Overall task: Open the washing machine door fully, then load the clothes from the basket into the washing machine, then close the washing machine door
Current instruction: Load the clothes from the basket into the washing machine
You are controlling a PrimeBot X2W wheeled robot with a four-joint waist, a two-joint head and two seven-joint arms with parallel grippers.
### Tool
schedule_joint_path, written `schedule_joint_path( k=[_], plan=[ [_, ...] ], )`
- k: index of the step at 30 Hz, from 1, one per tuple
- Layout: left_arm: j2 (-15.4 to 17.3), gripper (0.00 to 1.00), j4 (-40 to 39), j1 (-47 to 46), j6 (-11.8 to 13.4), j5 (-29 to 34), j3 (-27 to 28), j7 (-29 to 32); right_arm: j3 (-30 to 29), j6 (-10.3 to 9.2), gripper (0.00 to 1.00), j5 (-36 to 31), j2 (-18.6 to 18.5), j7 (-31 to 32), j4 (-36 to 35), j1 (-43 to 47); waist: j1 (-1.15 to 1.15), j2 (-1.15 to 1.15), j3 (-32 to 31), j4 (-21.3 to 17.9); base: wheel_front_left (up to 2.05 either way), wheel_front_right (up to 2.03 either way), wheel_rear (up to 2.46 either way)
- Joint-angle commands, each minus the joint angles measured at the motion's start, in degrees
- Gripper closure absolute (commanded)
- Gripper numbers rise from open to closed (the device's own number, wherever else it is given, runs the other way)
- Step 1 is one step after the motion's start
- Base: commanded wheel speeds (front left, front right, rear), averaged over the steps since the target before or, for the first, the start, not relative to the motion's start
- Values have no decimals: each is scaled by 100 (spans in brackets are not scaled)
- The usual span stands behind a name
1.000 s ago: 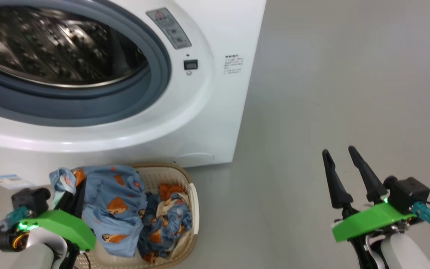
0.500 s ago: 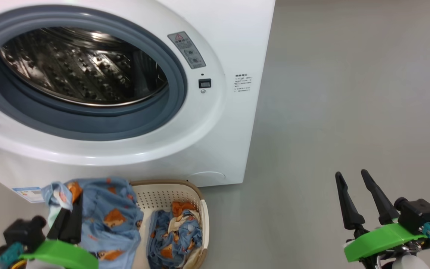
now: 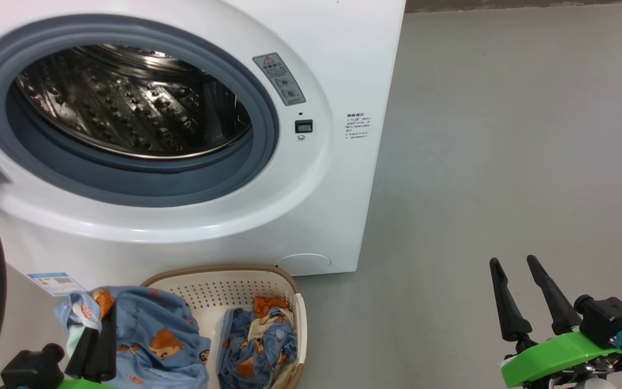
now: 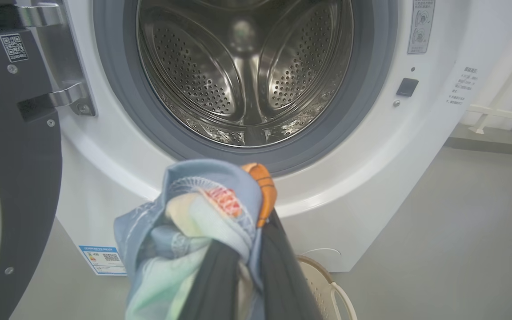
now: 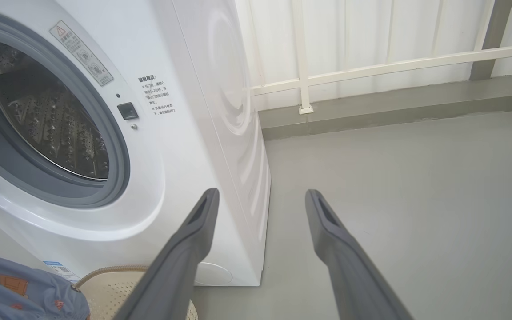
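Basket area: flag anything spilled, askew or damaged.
Nothing stands out. The blue garment at the left end of the basket is clamped in the left gripper, not spilled; the other clothes lie inside it.

Smooth matte grey floor across right half of head view, evenly lit, soft shadows. Right wrist view, top: white vertical-panelled wall, white horizontal rail on posts, raised grey kerb along its base.
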Motion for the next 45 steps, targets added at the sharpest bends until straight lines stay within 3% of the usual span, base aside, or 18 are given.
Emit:
schedule_joint_path(
  k=[1, 7, 22, 35, 45],
  plan=[
    [96, 100, -182, -109, 16, 68, 241, -77, 115, 32, 0, 55, -71, -47, -150, 7, 0, 0, 26, -12, 0, 0, 0],
    [84, 100, -179, -330, -4, 92, 314, -77, 123, 32, 0, 45, -25, -47, -175, -48, 0, 0, 183, -73, 0, 0, 0],
    [578, 100, 105, -2638, -22, 171, 397, 175, 162, 32, 0, -5, 211, -47, -247, -534, 0, 0, 1117, -323, 0, 0, 0],
    [785, 100, 2246, -5085, -170, 272, 79, 358, 324, 32, 0, -35, 414, -47, -321, -1191, 0, 0, 2167, -648, 0, 0, 0],
    [858, 100, 3695, -6384, -248, 348, -178, 329, 458, 32, 0, -17, 499, -47, -374, -1569, 0, 0, 2756, -880, 0, 0, 0]
  ],
)
